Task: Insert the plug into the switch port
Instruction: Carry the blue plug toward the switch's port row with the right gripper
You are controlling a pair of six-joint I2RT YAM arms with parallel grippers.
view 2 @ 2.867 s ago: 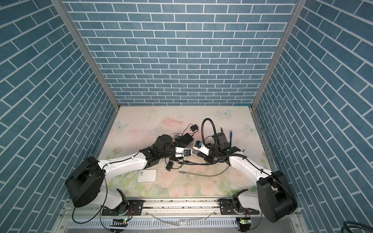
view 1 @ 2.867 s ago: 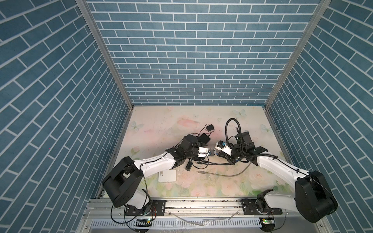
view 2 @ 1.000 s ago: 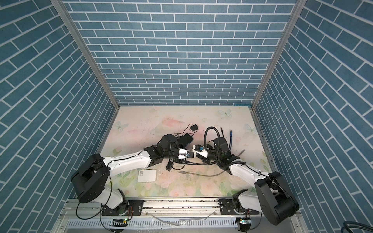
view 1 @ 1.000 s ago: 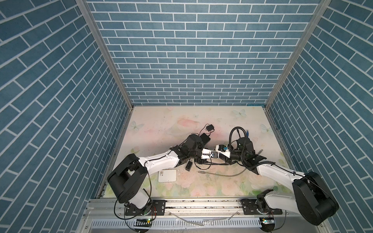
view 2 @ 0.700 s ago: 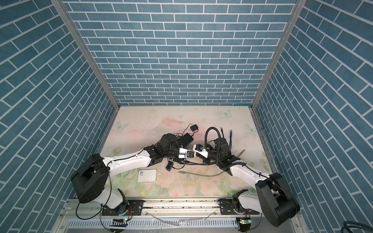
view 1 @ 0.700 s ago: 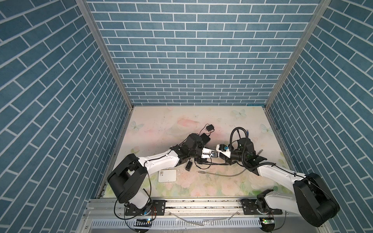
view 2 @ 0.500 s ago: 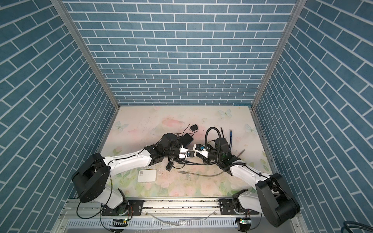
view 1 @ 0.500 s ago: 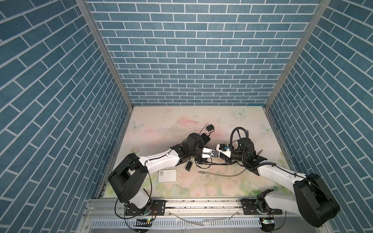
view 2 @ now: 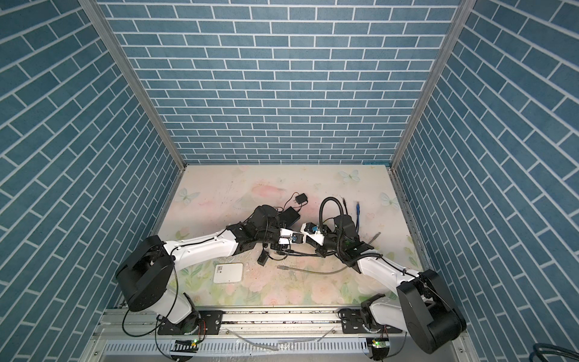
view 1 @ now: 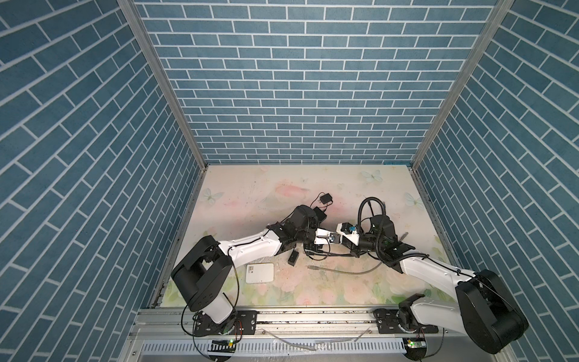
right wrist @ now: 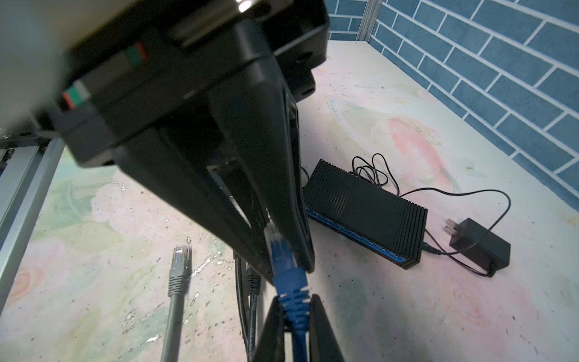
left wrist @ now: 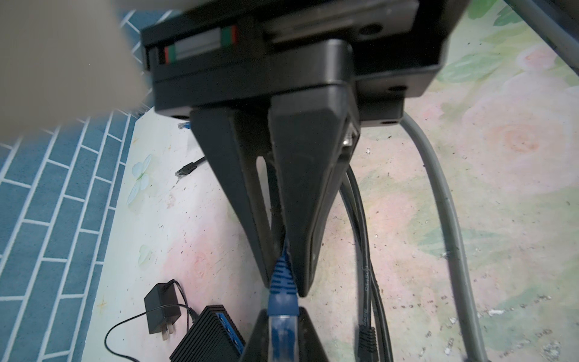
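A blue cable's plug (left wrist: 282,332) with a clear tip hangs above the table, held from both ends. My left gripper (left wrist: 282,313) is shut on its clear tip. My right gripper (right wrist: 294,301) is shut on its blue boot (right wrist: 289,282) just behind. In both top views the two grippers meet tip to tip at the plug (view 1: 331,247) (view 2: 294,238) at mid table. The switch (right wrist: 366,213) is a black ribbed box with a blue port face. It lies on the table just beyond the grippers (view 1: 319,214) (view 2: 289,216), apart from the plug.
The switch's black power adapter (right wrist: 479,247) lies behind it on a thin cord. A loose grey cable plug (right wrist: 180,260) and black cables (left wrist: 365,282) lie on the table under the grippers. A white box (view 1: 259,272) sits at the front left.
The right arm has stayed close to the left gripper, and its jaws are closing again on the plug's blue boot. The left gripper has kept its hold.
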